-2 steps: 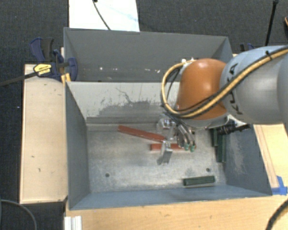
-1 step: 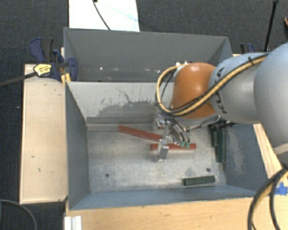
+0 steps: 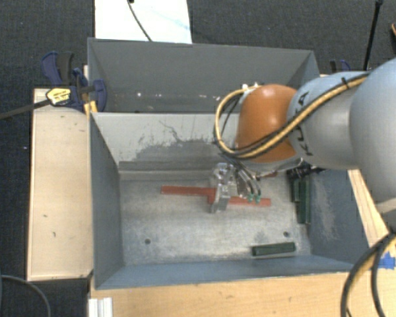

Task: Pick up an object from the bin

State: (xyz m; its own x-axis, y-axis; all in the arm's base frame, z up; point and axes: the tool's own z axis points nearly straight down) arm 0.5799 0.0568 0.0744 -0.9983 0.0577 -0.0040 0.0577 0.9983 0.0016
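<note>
step: grasp approach | pincer (image 3: 219, 201) low over red stick (image 3: 185, 191), stick flat mid-floor of bin (image 3: 105, 197) | pincer clenched or released: cannot tell | next: probably confirm clench mid-stick, then lift level

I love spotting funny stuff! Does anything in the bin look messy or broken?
Nothing is spilled or broken. The only odd spot is the bin's back wall, which is scuffed and scratched pale above the red stick.

arm (image 3: 376, 131): pale grey, rounded | wrist cover (image 3: 267, 121): orange dome | cables (image 3: 218, 124): black and yellow, looped | pincer (image 3: 221, 195): bare metal
</note>
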